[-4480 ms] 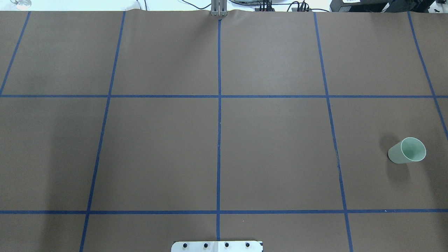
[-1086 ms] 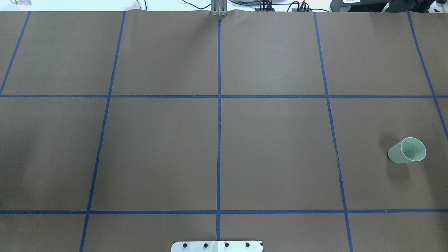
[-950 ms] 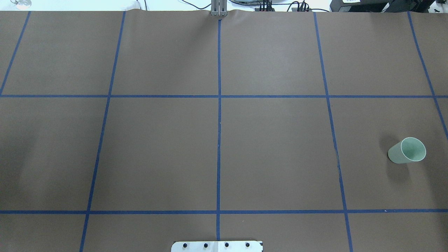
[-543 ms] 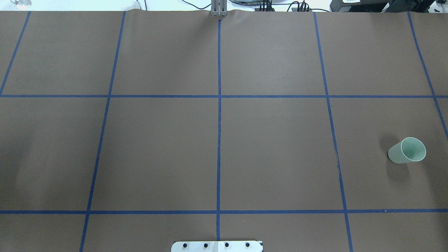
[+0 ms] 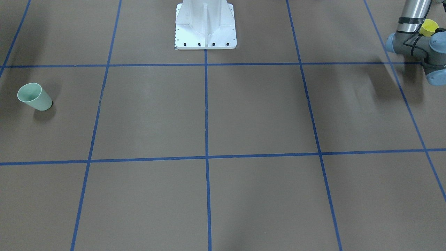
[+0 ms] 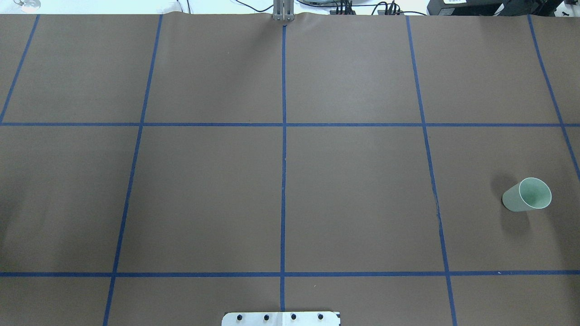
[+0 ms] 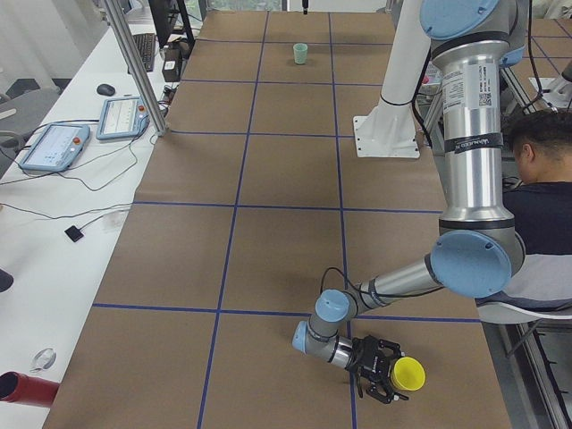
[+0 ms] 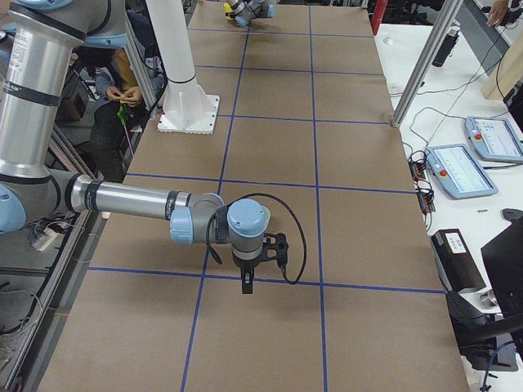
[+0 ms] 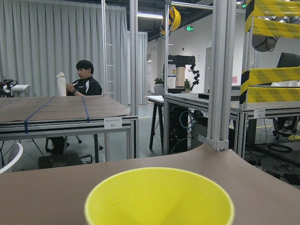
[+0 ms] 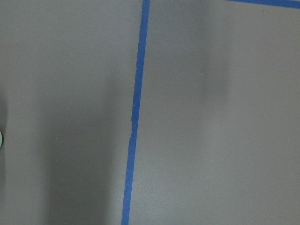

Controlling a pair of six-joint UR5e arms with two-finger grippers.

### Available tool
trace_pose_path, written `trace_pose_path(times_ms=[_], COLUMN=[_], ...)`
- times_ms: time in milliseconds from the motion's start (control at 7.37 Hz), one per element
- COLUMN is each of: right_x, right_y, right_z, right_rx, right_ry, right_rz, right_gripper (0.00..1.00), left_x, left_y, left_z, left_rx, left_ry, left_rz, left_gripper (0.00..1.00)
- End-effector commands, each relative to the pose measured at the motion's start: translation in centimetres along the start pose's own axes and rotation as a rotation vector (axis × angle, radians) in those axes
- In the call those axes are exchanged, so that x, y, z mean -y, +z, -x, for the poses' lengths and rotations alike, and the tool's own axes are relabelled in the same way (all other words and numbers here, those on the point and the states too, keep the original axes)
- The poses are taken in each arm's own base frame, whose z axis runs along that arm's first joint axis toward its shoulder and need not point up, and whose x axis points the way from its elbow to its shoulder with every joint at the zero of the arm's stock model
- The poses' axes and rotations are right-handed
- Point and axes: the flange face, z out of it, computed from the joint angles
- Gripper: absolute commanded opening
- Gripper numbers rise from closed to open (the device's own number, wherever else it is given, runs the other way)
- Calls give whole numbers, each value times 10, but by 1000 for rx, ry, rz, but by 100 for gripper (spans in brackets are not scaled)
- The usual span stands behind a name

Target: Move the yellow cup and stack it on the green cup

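**Yellow cup** (image 7: 409, 374): it is at the table's (image 6: 353, 190) left end, close to the robot-side edge, with its mouth up. In the left-end view it sits at 5 o'clock of the picture. In the front-facing view it peeps out at 2 o'clock, partly hidden behind the left arm (image 5: 414, 43). In the left wrist view its rim fills the 6 o'clock edge. Whether its base rests on the table cannot be told.

**Left gripper** (image 7: 386, 379): it lies level, low over the table, and meets the yellow cup from the cup's 9 o'clock side in the left-end view. It stands wide open, but I cannot tell whether it grips the cup.

**Green cup** (image 6: 528, 195): it stands upright with its mouth up, alone at 3 o'clock in the overhead view. It is at the table's right end, well apart from the yellow cup.

**Right gripper** (image 8: 247, 284): it points straight down above the table, just beside a blue tape (image 6: 283, 181) line, at 6 o'clock in the right-end view. Its opening is wide.

**Surroundings:** tape divides the brown table into squares. The white pedestal (image 5: 205, 31) stands at 12 o'clock in the front-facing view. A man (image 7: 545, 188) sits behind the left arm, at 3 o'clock in the left-end view.
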Motion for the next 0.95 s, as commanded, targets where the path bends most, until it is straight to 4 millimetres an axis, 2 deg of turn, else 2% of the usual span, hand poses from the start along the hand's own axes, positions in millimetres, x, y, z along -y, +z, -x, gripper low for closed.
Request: trace_pose_path(times_ms=[0, 136, 271, 407, 814], right_x=[2, 2, 3, 3, 6], right_y=[0, 0, 0, 0, -1], right_z=[2, 2, 2, 2, 5], right_rx=[2, 2, 2, 2, 3], right_ry=[-4, -4, -5, -7, -12], right_rz=[0, 0, -1, -1, -4], right_gripper=[100, 100, 100, 100, 100], left_x=[-4, -5, -5, -5, 0], left_y=[4, 5, 5, 5, 8], left_z=[2, 3, 3, 4, 2], left_rx=[14, 10, 8, 3, -10], left_ry=[4, 6, 9, 22, 110], left_rz=[4, -2, -4, -7, -32], left_gripper=[97, 58, 34, 28, 25])
